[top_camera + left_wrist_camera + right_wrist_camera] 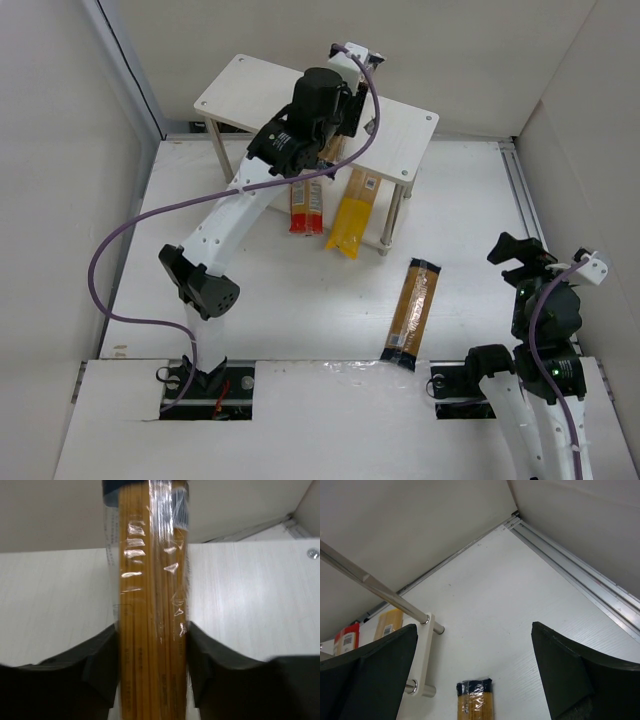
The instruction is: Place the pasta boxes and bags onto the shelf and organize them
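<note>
My left gripper [335, 125] is over the shelf's top board [405, 135] and opening around a clear bag of golden-brown spaghetti [150, 590], which runs lengthwise between the jaws [152, 645] just above the pale board [250, 595]. A red-and-orange flat box [306, 205] and a bright yellow bag [355, 212] lie on the lower tier, sticking out at the front. The second spaghetti bag [412, 312] lies on the table, and shows in the right wrist view [475, 702]. My right gripper [520, 255] is open and empty, right of that bag [474, 630].
White walls close in the table on the left, back and right. A metal rail [520, 190] runs along the right side. The shelf's front right leg [392, 225] stands near the loose bag. A purple cable [130, 235] loops left of the left arm.
</note>
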You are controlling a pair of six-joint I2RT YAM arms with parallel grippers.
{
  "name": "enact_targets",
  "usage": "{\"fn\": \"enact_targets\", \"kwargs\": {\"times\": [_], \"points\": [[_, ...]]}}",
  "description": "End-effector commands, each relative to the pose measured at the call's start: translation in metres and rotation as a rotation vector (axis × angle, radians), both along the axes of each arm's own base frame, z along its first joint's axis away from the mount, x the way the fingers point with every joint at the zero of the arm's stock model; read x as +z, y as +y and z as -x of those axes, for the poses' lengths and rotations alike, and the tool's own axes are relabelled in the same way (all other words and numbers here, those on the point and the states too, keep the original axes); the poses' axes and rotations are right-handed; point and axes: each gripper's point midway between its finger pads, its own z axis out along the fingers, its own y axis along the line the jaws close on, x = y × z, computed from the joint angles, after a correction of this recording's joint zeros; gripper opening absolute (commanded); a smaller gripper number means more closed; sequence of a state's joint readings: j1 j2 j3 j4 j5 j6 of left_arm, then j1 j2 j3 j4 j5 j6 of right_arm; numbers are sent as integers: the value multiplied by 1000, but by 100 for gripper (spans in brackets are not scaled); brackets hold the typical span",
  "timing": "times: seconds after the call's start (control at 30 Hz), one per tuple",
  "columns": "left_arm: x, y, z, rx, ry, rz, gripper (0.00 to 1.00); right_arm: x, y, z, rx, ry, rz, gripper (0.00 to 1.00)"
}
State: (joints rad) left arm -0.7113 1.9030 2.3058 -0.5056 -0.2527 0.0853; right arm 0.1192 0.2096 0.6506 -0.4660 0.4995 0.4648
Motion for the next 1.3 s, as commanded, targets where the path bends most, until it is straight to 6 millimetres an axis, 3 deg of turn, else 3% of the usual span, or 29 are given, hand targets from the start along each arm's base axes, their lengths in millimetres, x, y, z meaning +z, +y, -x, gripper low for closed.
{"fn": "enact_targets", "kwargs": {"times": [0.0, 0.1, 0.13, 0.37, 0.57, 0.6, 0.67, 0.8, 0.83, 0.9, 1.0, 1.03, 1.07, 1.17, 1.2, 1.27], "points": [[38, -4, -7, 21, -96, 137, 51, 4, -1, 2, -9, -13, -5, 100], [49, 1, 0, 24, -99, 166, 77, 5, -2, 4, -9, -23, -7, 100], [49, 2, 1, 24, -98, 165, 100, 6, -1, 3, -9, -27, -15, 100], [74, 18, 18, 35, -134, 218, 100, 6, 1, 3, 1, -27, -15, 100], [106, 35, 46, 10, -170, 281, 100, 6, 2, 3, 10, -27, -16, 100], [98, 28, 53, -13, -160, 258, 100, 6, 2, 3, 10, -27, -16, 100], [106, 25, 69, -35, -183, 253, 100, 6, 2, 3, 10, -27, -16, 100], [103, -4, 107, -42, -195, 200, 100, 4, 2, 1, 11, -14, -6, 100], [96, -22, 126, -80, -178, 186, 100, 4, 4, 1, 20, -14, -6, 100], [81, -45, 146, -140, -139, 179, 100, 4, 4, 1, 20, -14, -6, 100], [29, -88, 180, -265, -28, 151, 100, 2, 4, -1, 20, -4, -5, 100], [22, -97, 190, -285, 9, 195, 100, 2, 4, -1, 20, -4, -5, 100], [-12, -112, 206, -324, 66, 158, 100, 2, 4, -1, 20, -4, -5, 100], [-57, -135, 235, -385, 169, 159, 100, 2, 4, -1, 20, -4, -5, 100], [-87, -141, 249, -404, 220, 129, 100, 2, 4, -1, 20, -4, -5, 100], [-117, -142, 260, -407, 291, 109, 100, 4, 4, 0, 20, -13, -6, 100]]}}
